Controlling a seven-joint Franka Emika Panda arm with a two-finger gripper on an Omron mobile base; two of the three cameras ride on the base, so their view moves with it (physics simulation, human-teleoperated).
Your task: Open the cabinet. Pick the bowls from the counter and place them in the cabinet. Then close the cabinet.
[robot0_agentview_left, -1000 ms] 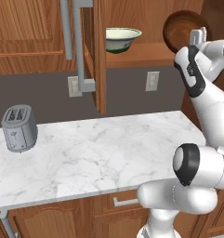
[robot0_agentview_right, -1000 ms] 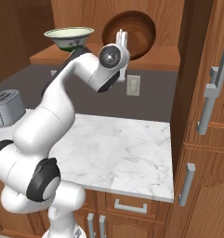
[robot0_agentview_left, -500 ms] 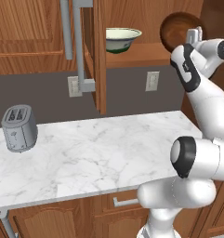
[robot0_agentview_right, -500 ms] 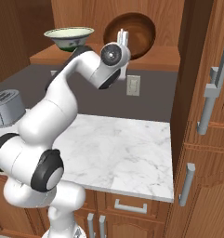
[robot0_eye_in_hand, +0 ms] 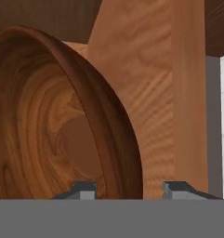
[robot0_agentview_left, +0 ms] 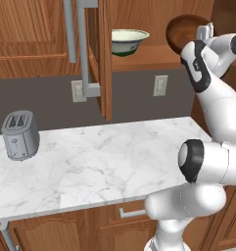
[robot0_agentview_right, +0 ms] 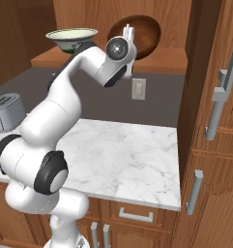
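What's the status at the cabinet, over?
End effector open, fingers straddling the brown bowl's rim. Brown bowl tilted on edge on the cabinet shelf. Cream bowl upright on same shelf. Doors open, nothing blocking.

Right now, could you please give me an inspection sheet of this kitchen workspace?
Surface: white marble counter, no bowls left on it.
Job's things: cabinet doors open; cream bowl upright on the shelf; brown wooden bowl inside, tipped on its edge.
Clutter: grey toaster at the counter's left end.
Tool: tool at the brown bowl's rim, its tips apart with the rim between them; grip cannot be told.
Cables: nothing seen.
Surroundings: wall outlets on the grey backsplash; lower drawers.
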